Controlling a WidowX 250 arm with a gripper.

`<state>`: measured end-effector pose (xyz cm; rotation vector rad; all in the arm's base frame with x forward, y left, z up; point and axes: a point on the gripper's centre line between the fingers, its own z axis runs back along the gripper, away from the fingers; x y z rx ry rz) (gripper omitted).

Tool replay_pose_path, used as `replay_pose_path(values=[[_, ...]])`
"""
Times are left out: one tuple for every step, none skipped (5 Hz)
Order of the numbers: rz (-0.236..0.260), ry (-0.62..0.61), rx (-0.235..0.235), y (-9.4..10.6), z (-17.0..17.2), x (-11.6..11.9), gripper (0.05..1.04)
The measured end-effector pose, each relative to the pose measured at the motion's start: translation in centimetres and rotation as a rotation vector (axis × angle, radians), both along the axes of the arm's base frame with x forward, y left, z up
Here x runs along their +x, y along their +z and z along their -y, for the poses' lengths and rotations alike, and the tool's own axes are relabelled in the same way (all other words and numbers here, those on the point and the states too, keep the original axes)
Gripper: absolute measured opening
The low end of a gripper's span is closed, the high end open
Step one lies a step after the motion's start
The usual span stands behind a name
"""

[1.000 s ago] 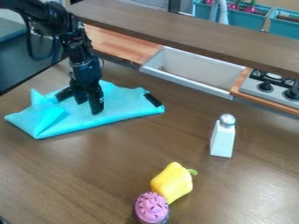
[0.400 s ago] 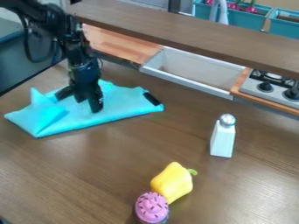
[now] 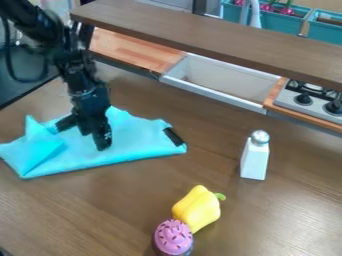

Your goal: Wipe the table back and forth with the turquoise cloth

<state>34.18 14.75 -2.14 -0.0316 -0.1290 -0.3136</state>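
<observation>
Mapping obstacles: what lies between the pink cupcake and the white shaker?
The yellow pepper, at the cupcake's end, then brown tabletop up to the shaker; seen in the camera view.

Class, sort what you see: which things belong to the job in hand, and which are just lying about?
In the job:
- gripper, down at the cloth
- cloth

Lying about:
- shaker
- pepper
- cupcake

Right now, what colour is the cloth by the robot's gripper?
The cloth is bright turquoise, clearest in the camera view.
</observation>
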Motion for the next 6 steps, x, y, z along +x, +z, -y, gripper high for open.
replay_pose_path(values=[[-0.004, -0.054, 0.002, 0.0, 1.3, -2.0, 0.999], [-0.007, -0.091, 0.01, -0.2, 2.2, -3.6, 0.999], [-0.01, -0.126, 0.022, -0.4, 3.0, -5.3, 0.999], [-0.011, -0.155, 0.027, -0.3, 3.8, -6.7, 0.999], [-0.018, -0.182, 0.022, -0.4, 4.5, -8.0, 0.999], [-0.017, -0.179, 0.022, -0.4, 4.5, -7.8, 1.001]])
